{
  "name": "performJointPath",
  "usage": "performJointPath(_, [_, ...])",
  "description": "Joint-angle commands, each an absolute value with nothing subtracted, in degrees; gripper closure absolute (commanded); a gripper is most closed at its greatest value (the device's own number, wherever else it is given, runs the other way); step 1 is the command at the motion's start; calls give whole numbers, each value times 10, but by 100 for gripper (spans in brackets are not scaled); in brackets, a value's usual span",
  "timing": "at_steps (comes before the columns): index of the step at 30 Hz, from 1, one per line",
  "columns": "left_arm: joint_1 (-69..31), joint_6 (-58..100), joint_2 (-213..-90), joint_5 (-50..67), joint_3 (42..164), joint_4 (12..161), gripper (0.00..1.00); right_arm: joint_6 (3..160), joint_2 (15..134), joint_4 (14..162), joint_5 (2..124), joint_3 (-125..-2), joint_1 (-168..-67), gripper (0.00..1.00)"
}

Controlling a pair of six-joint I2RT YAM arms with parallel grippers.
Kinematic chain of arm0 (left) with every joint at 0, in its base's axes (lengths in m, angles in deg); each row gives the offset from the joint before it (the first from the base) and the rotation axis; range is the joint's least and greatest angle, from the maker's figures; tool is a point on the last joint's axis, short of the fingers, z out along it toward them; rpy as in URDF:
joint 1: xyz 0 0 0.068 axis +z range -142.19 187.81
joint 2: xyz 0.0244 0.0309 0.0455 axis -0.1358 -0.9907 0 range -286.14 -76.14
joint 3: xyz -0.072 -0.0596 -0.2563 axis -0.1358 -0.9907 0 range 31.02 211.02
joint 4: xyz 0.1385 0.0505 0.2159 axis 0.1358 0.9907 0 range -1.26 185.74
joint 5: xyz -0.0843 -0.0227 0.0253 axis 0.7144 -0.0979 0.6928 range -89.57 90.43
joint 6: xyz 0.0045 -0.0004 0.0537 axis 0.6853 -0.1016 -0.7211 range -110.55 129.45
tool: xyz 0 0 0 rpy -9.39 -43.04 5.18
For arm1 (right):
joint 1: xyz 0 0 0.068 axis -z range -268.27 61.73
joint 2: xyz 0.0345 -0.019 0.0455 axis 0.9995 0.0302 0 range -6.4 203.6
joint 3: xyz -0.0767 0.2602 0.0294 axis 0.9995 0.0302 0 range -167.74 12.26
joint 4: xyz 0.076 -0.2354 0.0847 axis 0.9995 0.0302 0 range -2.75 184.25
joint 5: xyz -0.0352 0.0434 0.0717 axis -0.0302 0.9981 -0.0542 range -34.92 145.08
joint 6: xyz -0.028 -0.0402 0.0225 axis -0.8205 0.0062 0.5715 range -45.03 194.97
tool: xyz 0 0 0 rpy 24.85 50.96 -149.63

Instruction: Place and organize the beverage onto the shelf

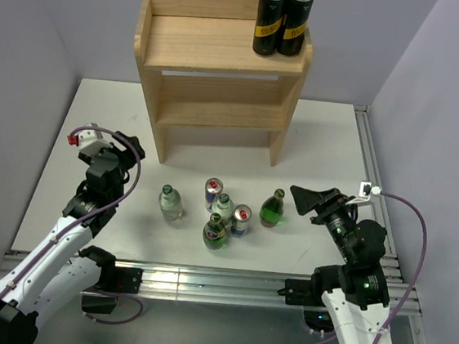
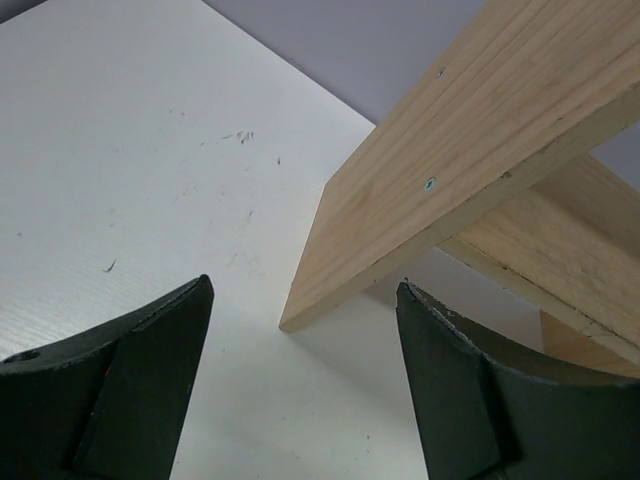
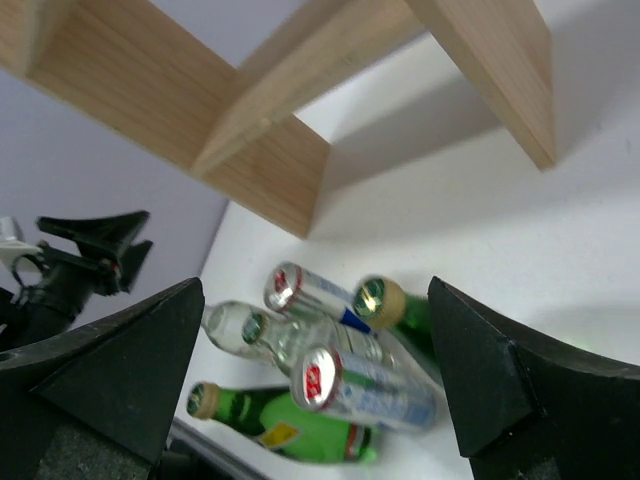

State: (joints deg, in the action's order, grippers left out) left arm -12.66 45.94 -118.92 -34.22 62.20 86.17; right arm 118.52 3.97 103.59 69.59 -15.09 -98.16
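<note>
Six beverages stand grouped on the white table in front of the shelf (image 1: 220, 64): a clear bottle (image 1: 170, 202) on the left, another clear bottle (image 1: 223, 207), two blue-silver cans (image 1: 212, 193) (image 1: 242, 220), and two green bottles (image 1: 272, 208) (image 1: 215, 232). My right gripper (image 1: 302, 203) hangs open just right of the group and points at it. Between its fingers the right wrist view shows a can (image 3: 360, 385), a green bottle (image 3: 290, 425) and the shelf (image 3: 270, 170). My left gripper (image 1: 129, 147) is open and empty, left of the shelf, facing its left side panel (image 2: 450, 170).
Two tall black cans (image 1: 282, 20) stand on the right end of the shelf's top board. The shelf's lower tier holds nothing. Purple walls close in the table on three sides, and a metal rail (image 1: 202, 280) runs along the near edge.
</note>
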Motion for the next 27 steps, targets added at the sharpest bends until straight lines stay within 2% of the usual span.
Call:
performJointPath(1, [-128, 461, -1194, -352, 622, 845, 20, 1186, 26, 1176, 689, -166, -986, 0])
performJointPath(6, [-128, 467, -1194, -347, 618, 841, 20, 1210, 54, 1239, 702, -146, -986, 0])
performJointPath(12, [-128, 472, -1193, -347, 609, 832, 20, 1192, 138, 1272, 634, -132, -1030, 0])
performJointPath(14, [-128, 474, -1193, -348, 607, 829, 20, 1204, 173, 1265, 598, -127, -1062, 0])
performJointPath(19, [-129, 480, -1194, -360, 604, 831, 21, 1250, 253, 1222, 518, -127, -1214, 0])
performJointPath(27, [-129, 492, -1196, -368, 586, 813, 20, 1230, 357, 1137, 450, -121, -1247, 0])
